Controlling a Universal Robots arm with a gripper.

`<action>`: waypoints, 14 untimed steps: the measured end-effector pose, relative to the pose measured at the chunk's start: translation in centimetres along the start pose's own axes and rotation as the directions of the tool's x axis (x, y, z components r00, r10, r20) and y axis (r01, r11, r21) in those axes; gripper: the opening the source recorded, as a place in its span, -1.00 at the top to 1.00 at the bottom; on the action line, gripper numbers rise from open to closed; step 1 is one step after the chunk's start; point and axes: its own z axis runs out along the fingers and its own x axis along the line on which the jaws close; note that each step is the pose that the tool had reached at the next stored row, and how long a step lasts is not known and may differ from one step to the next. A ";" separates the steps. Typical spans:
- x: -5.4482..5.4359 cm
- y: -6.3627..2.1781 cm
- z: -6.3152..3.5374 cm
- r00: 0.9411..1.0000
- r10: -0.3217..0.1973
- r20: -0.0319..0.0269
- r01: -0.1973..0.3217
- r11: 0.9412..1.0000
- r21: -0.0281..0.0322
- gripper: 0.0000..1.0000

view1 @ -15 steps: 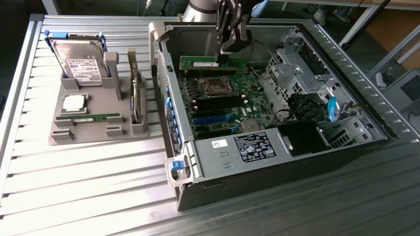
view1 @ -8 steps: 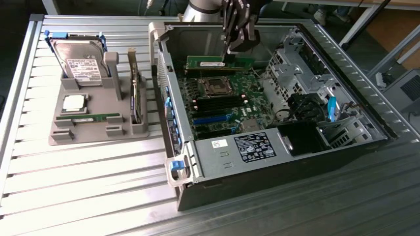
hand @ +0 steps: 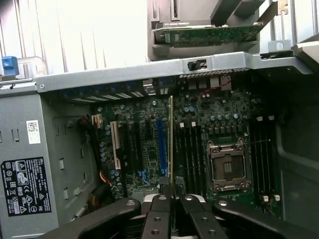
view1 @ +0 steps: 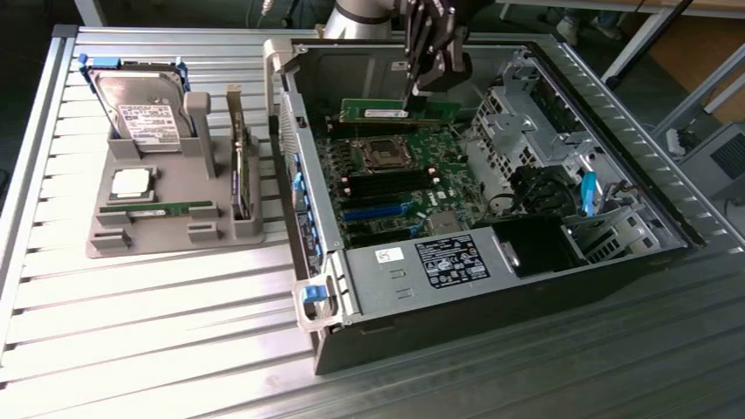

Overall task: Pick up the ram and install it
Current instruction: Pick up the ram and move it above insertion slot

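Note:
In the exterior view my gripper (view1: 416, 87) hangs inside the open computer case (view1: 489, 288), shut on the ram (view1: 385, 112), a long green stick held level over the far part of the motherboard (view1: 437, 175). The wrist view shows the ram (hand: 171, 144) edge-on between my fingers (hand: 158, 206), running out over the board beside the black memory slots (hand: 192, 149). Whether it touches a slot I cannot tell. A second green stick (view1: 157, 208) lies in the grey holder (view1: 174, 231) at the exterior view's left.
The empty processor socket (view1: 379, 155) sits mid-board, with more slots (hand: 261, 149) beyond it. The holder also carries a hard drive (view1: 140, 109), a square silver chip (view1: 131, 182) and an upright card (view1: 239, 166). Drive cages (view1: 524, 113) and the power supply (view1: 448, 262) crowd the case.

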 end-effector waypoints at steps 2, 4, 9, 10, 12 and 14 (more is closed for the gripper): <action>0.0 -0.36 -0.01 1.000 0.000 0.000 0.000 1.000 0.000 0.78; -0.1 -0.55 -0.01 1.000 0.000 -0.001 0.000 1.000 0.000 0.78; -0.1 -1.11 -0.03 1.000 0.000 -0.001 0.000 1.000 0.000 0.78; -0.1 -1.25 -0.03 1.000 0.000 -0.001 0.000 1.000 0.000 0.78; -0.2 -1.60 -0.03 1.000 0.000 -0.002 0.000 1.000 0.000 0.78; -0.2 -1.96 -0.05 1.000 0.000 -0.003 0.000 1.000 0.000 0.78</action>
